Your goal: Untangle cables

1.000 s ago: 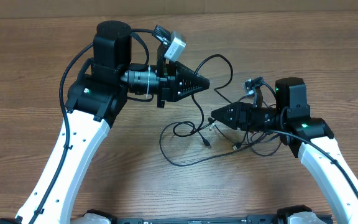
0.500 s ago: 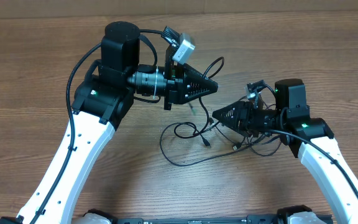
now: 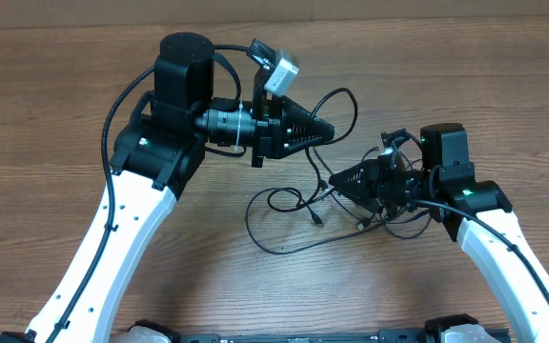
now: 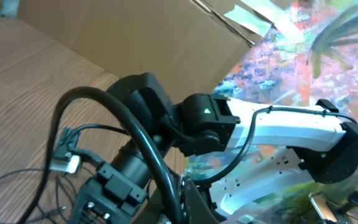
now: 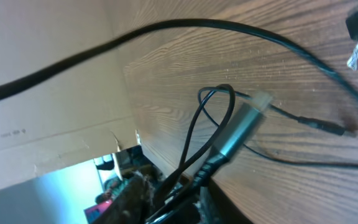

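Thin black cables (image 3: pixel 305 202) lie tangled on the wooden table (image 3: pixel 465 76) between the two arms, small plug tips (image 3: pixel 317 220) pointing toward the front. My left gripper (image 3: pixel 330 128) is raised above the table and shut on one cable, whose loop (image 3: pixel 354 105) arcs up and to the right of its tip. In the left wrist view that cable (image 4: pixel 143 140) runs down between the jaws of the left gripper (image 4: pixel 182 210). My right gripper (image 3: pixel 332 178) is raised above the table at the tangle's right side. In the right wrist view the right gripper (image 5: pixel 173 208) is closing on a looped strand (image 5: pixel 213 102) and a silver-sleeved plug (image 5: pixel 235 134).
A cardboard wall (image 5: pixel 55 93) stands along the table's far edge. The right arm (image 4: pixel 278 127) fills the left wrist view ahead of the left gripper. More cable strands (image 3: pixel 398 214) lie bunched under the right wrist. Thick arm cords (image 3: pixel 112 95) loop beside the left arm.
The left gripper rose and shifted right with its cable, and the loop swung out further right. The right gripper's jaws narrowed onto the strands at the tangle.
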Controlling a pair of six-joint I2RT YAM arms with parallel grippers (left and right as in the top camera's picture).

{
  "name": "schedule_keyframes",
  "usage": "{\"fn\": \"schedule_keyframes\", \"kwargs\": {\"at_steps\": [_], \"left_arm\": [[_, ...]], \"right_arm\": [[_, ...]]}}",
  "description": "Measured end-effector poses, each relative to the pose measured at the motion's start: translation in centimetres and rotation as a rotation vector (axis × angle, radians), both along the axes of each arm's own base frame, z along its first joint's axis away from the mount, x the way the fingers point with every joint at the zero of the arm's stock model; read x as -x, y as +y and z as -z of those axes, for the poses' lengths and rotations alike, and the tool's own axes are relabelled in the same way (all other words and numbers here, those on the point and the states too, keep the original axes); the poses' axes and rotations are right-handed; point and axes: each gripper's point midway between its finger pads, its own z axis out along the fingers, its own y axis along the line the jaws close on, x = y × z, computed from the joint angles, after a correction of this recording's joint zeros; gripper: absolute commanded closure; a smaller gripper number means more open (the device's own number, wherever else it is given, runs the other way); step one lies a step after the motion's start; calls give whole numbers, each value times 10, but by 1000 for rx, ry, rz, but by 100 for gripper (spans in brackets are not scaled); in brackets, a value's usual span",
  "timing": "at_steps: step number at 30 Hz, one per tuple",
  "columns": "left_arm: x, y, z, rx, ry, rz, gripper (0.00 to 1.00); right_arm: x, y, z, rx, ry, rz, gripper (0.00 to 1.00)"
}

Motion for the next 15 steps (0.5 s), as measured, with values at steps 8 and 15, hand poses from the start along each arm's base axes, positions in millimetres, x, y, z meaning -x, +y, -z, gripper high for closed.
{"fn": "schedule_keyframes", "kwargs": {"at_steps": [8,15], "left_arm": [[11,-12,-4,11,-14,41,96],[-8,-12,8,-47,0,-79,96]], "right_arm": [[4,-1,3,2,39,7,96],[4,0,3,4,26,-1,96]]}}
